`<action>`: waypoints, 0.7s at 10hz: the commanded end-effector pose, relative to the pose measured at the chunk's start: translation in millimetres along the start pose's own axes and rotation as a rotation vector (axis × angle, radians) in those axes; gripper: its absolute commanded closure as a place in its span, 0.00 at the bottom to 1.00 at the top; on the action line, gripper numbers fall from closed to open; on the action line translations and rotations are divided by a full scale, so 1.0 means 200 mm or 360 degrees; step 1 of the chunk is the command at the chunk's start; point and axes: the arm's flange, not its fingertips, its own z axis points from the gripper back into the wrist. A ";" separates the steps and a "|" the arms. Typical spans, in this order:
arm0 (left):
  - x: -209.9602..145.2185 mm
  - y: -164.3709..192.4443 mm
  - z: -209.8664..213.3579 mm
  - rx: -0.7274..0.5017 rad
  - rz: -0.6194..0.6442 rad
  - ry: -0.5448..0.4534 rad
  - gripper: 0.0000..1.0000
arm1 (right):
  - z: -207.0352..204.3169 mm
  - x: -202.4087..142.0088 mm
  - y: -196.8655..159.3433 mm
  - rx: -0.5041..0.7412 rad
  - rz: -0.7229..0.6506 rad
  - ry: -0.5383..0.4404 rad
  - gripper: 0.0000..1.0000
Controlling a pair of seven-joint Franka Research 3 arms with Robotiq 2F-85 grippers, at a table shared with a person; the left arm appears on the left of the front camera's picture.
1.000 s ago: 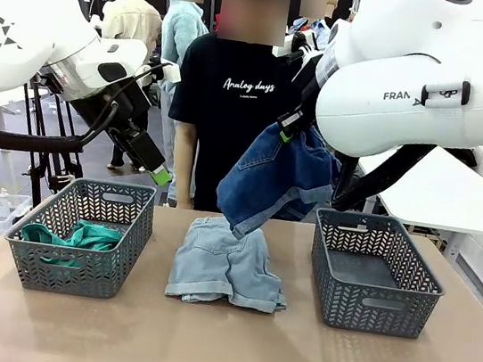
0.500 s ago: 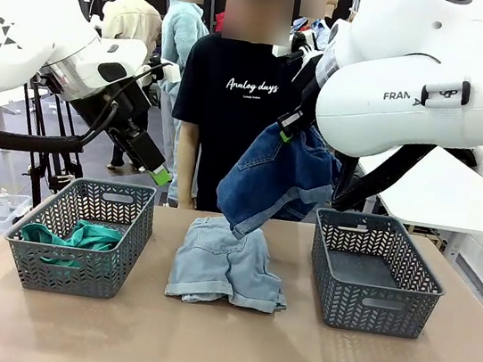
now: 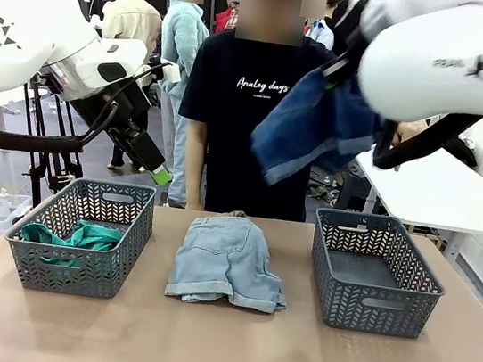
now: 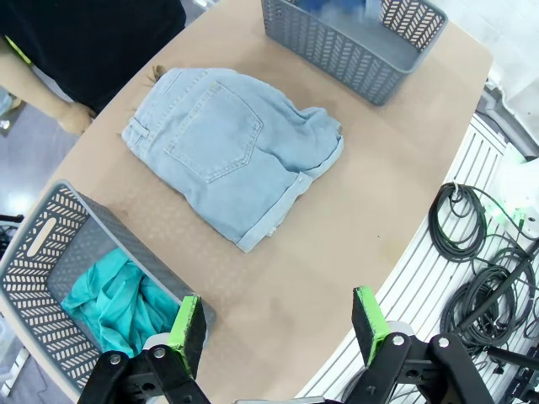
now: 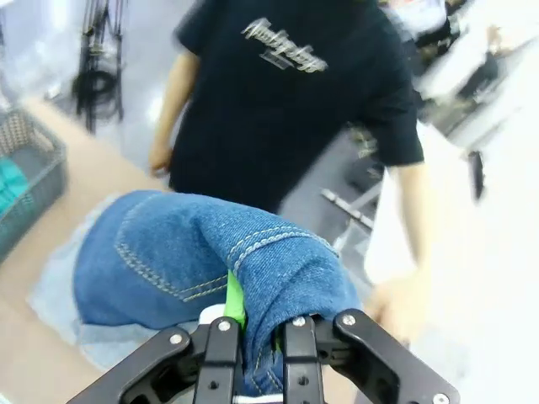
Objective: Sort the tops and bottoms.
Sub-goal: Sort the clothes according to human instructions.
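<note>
While the right arm's black two-finger gripper (image 5: 253, 328) is clenched on the dark blue denim shorts (image 3: 314, 126), the step in hand looks to be carrying this pair of bottoms to its bin. The shorts hang high in the air, well above the tan tabletop (image 3: 218, 349). They are in front of the person in the black printed T-shirt (image 3: 245, 101), up and inward from the empty grey lattice plastic basket on the robot's right (image 3: 373, 285).

In the right wrist view the denim bulges over the closed fingers in a thick fold crossed by pale double stitching. From the front it droops as a loose bundle with one hemmed edge lowest.

The next move likely calls for swinging the load over that right basket and lowering it until the bulk sits inside the rim before letting go. The limp cloth could otherwise drape over the wall.

A second pair, the pale washed-blue denim shorts (image 3: 228, 262), lies folded flat on the table between the baskets, back pocket up, not yet sorted.

The left arm's gripper (image 4: 278, 318) hovers with its jaws spread and nothing between them, near the matching grey basket on the robot's left (image 3: 75, 276). A crumpled teal-green top (image 3: 81, 235) already rests in that basket.
</note>
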 end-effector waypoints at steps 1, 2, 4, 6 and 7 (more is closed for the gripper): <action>0.00 0.00 0.00 -0.0009 0.0007 -0.0004 0.09 | -0.01 -0.12 -0.15 -0.0294 -0.0221 0.0066 1.00; 0.00 0.00 0.00 -0.0009 0.0007 -0.0004 0.09 | -0.07 -0.22 -0.21 -0.0310 -0.0332 0.0131 1.00; 0.00 0.00 0.00 -0.0009 0.0007 -0.0004 0.09 | -0.25 -0.47 -0.26 -0.0261 -0.0508 0.0316 1.00; 0.00 0.00 0.00 -0.0009 0.0007 -0.0004 0.09 | -0.38 -0.64 -0.27 -0.0217 -0.0630 0.0427 1.00; 0.00 0.00 0.00 -0.0009 0.0007 -0.0004 0.09 | -0.42 -0.70 -0.26 -0.0204 -0.0656 0.0471 1.00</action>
